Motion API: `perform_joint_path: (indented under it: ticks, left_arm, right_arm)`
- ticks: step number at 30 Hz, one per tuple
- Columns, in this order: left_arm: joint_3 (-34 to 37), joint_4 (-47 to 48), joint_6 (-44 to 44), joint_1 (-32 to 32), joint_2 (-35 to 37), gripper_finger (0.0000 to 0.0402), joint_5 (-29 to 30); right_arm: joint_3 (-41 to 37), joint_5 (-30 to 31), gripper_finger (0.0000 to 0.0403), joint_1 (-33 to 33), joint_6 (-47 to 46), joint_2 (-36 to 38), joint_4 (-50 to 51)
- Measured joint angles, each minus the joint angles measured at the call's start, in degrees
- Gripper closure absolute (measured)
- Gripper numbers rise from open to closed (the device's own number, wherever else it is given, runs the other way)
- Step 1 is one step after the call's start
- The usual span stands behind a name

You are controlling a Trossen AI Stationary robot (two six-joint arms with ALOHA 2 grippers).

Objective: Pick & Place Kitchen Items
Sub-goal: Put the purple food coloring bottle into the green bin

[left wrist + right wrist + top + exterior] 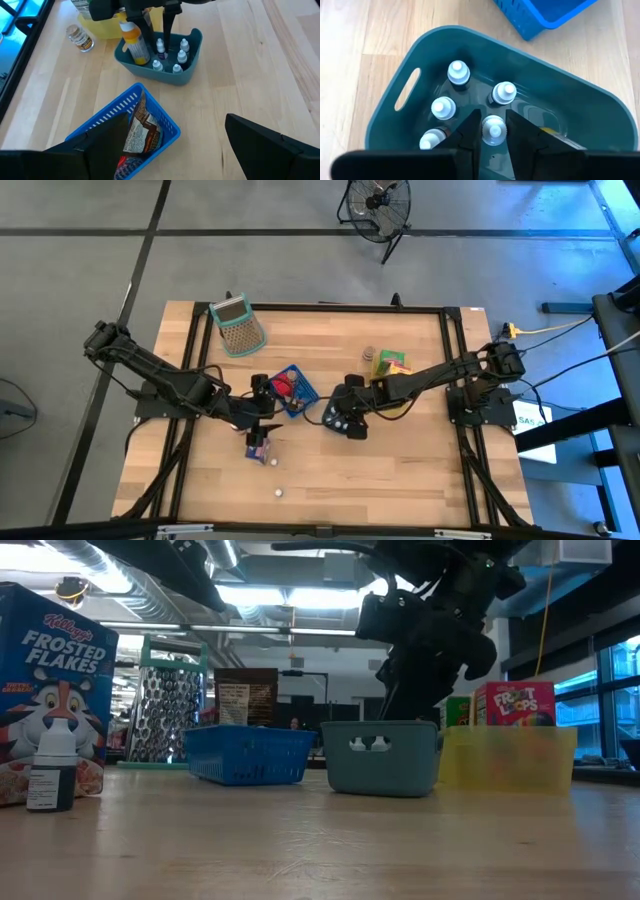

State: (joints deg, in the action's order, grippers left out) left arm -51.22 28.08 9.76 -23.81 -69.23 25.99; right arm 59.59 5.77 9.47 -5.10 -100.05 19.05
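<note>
While hidden overhead, right end effector [493,132] pinching a dropper bottle [493,129] inside teal bin [560,95]; left end effector [175,145] agape.

Little bottles [504,93] in tray [580,100]

We see the left arm stretched from the left edge toward the middle of the counter, its left pincer [262,412] hanging with fingers [260,142] spread wide and empty. The right arm reaches in from the right edge, wrist bent down. The right pincer [493,131] points downward, its fingers [470,132] drawn close on either side of a small white-capped bottle [493,129].
</note>
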Motion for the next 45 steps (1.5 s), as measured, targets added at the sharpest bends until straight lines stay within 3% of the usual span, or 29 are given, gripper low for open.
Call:
perform_joint_path:
  ticks: [45]
  left_arm:
    - [0.0,0.0,0.1,0.0,0.0,0.0073,0.0]
  right_arm:
    - [0.0,-1.9,0.0331,0.0,1.3,0.1,1.4]
